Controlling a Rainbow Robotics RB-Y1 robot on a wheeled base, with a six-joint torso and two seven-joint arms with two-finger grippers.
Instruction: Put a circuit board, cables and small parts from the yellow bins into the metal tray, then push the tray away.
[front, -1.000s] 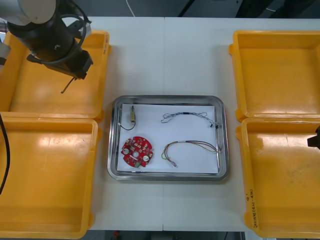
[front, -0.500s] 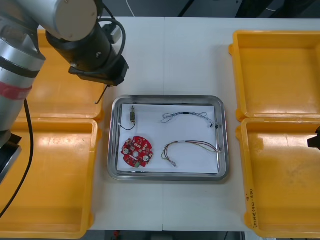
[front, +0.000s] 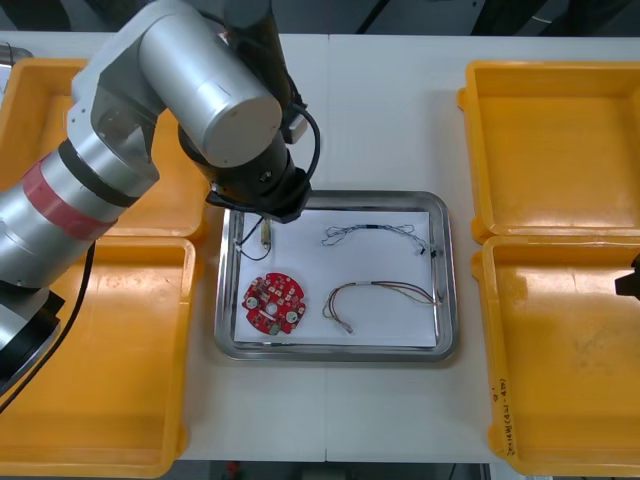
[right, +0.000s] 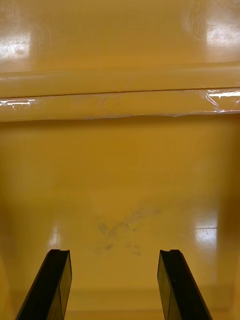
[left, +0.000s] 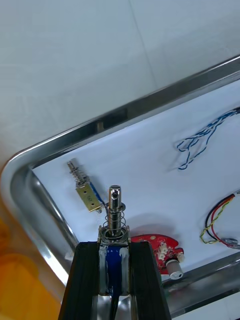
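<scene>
My left gripper (left: 114, 250) is shut on a small metal part (left: 115, 215) with a spring and a pin. It hangs above the far left corner of the metal tray (left: 125, 112). In the front view the left gripper (front: 252, 208) sits under its arm at that corner of the tray (front: 445, 250). On the tray's white inside lie a round red circuit board (front: 274, 303), another small metal part (front: 265, 230), a blue and white cable (front: 375, 233) and a red and yellow cable (front: 380, 295). My right gripper (right: 115, 260) is open over a bin floor.
Two yellow bins stand at the left (front: 40, 110) (front: 90, 350) and two at the right (front: 550, 140) (front: 560, 350). The right arm (front: 630, 280) is parked at the right edge, over the near right bin. Bare table lies beyond the tray.
The left arm has swung from over the far left bin to the tray's far left corner, carrying the small metal part. The right arm has not moved.
</scene>
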